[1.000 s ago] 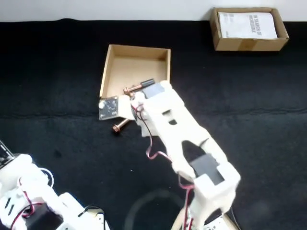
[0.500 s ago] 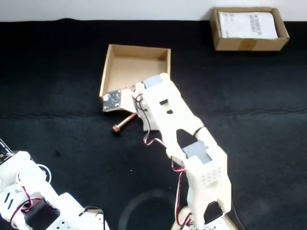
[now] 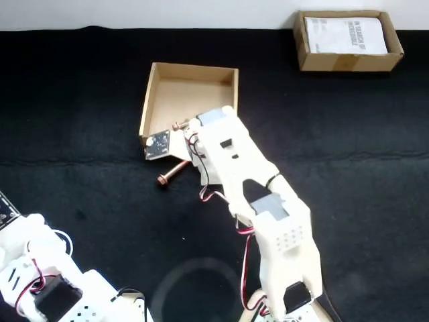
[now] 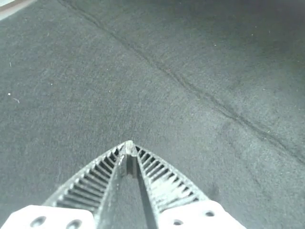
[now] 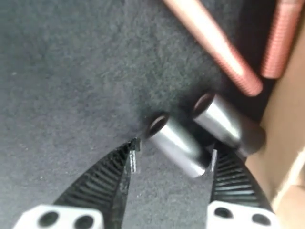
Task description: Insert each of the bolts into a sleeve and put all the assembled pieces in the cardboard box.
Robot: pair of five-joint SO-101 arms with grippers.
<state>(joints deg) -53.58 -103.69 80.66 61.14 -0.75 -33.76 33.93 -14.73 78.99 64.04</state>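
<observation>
- Leftmost, the left gripper point(image 4: 128, 149) is hovering over bare black cloth point(image 4: 71, 71), jaws pressed together, with open room all round.
- Centrally, a bolt point(image 3: 172, 173) is lying on the cloth just outside the cardboard box point(image 3: 191, 90).
- Further right, the right gripper point(image 5: 171, 160) is standing wide, one sleeve point(image 5: 175, 143) lying between its jaws, a second sleeve point(image 5: 224, 121) just beside it.
- The right arm point(image 3: 248, 174) is hiding the box's near edge.

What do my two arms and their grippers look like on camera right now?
The right arm and left arm are white plastic shells with dark servo blocks and looping red cables; the left arm also shows a black one. The left gripper and right gripper each have black ribbed triangular fingers on a white base with screw holes.
</observation>
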